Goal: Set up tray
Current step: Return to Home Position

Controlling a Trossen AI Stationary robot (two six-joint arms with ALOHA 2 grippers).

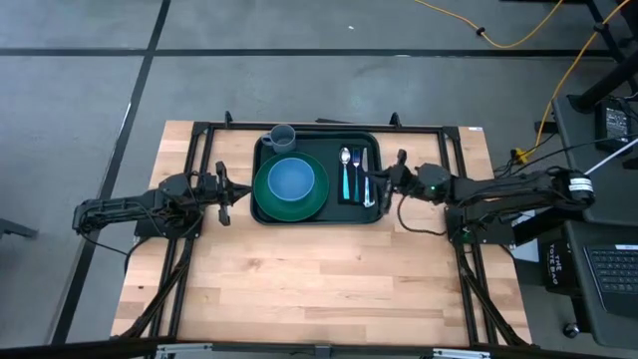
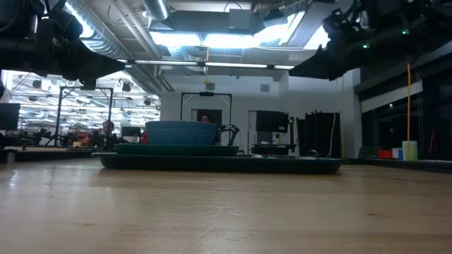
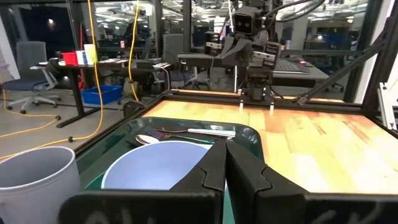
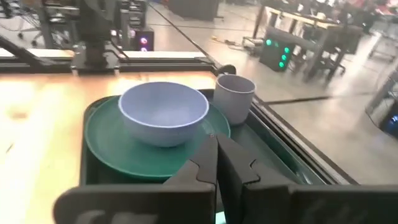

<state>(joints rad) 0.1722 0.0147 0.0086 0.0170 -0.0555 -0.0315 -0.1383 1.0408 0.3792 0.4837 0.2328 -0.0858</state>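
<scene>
The tray is seen at the far middle of the table; a green plate with a blue bowl, a grey cup and a black napkin with spoon, fork and knife are held in it; the left gripper is held just beside its left edge, fingers together and empty; the right gripper, likewise closed, is held at its right edge.

Grey concrete floor surrounds the butcher-block table. Beyond the table's far edge, 1 yellow cable snakes across it. A laptop sits right of the table. Above the table, ceiling lights glare among exposed ducts.
</scene>
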